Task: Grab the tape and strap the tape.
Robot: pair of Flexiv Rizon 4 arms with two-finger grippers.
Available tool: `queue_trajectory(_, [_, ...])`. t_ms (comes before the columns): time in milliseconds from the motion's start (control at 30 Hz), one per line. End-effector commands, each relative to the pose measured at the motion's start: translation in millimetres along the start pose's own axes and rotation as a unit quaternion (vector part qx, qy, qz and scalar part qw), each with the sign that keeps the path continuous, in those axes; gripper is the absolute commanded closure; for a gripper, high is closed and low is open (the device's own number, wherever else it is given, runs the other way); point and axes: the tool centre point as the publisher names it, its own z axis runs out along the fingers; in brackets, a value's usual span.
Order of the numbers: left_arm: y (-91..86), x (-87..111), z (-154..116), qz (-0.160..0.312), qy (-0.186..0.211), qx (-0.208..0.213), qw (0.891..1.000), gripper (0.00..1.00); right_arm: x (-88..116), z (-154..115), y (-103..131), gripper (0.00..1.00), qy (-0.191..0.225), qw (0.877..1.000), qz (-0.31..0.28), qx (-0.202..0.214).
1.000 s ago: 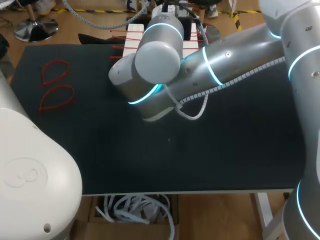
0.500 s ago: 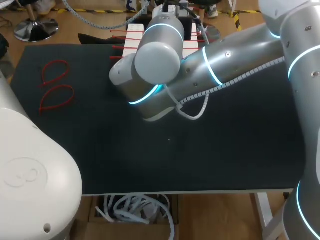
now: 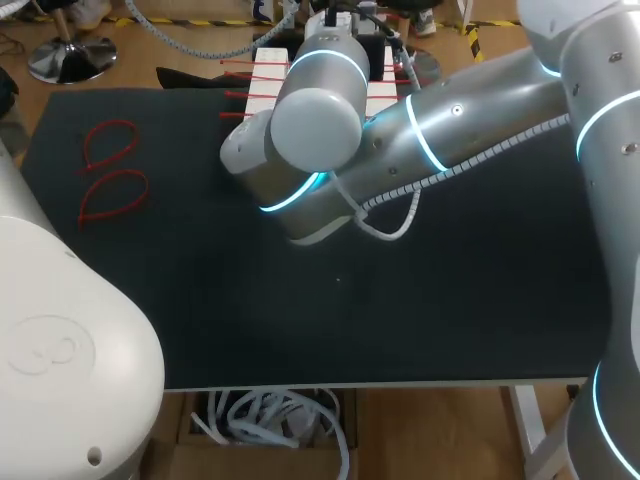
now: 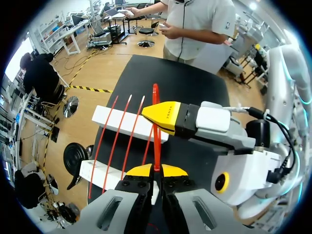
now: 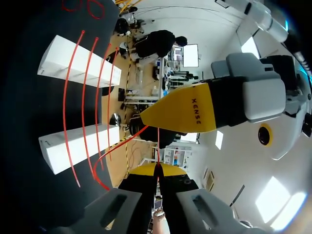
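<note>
A red zip tie (image 4: 155, 127) stands upright between the tips of my left gripper (image 4: 155, 170), which is shut on it. My right gripper's yellow fingertip (image 4: 166, 116) lies right against the same tie further up. In the right wrist view my right gripper (image 5: 157, 169) is shut on a thin red strand of the tie (image 5: 158, 146), and the tie's other part (image 5: 113, 150) curves away toward the white blocks. The left gripper's yellow finger (image 5: 183, 114) sits just ahead. In the head view my right arm (image 3: 420, 130) hides both grippers.
Two white blocks (image 4: 127, 124) (image 4: 100, 171) at the table's far edge carry several straight red ties (image 4: 113, 141) laid across them. Two looped red ties (image 3: 110, 145) (image 3: 113, 195) lie on the black mat (image 3: 400, 300) at the far left.
</note>
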Motion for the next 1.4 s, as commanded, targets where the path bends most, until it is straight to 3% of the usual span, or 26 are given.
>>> queue_trajectory(33, [-0.4, 0.4, -0.9, -0.001, 0.000, -0.002, 1.000, 1.00, -1.5, -0.4, 0.0, 1.00, 0.002, 1.000, -0.003, 0.001])
queue_trajectory(1400, [-0.4, 0.4, -0.9, -0.001, 0.000, -0.002, 1.000, 1.00, -0.5, -1.5, 2.7, 1.00, -0.004, 1.000, -0.024, 0.012])
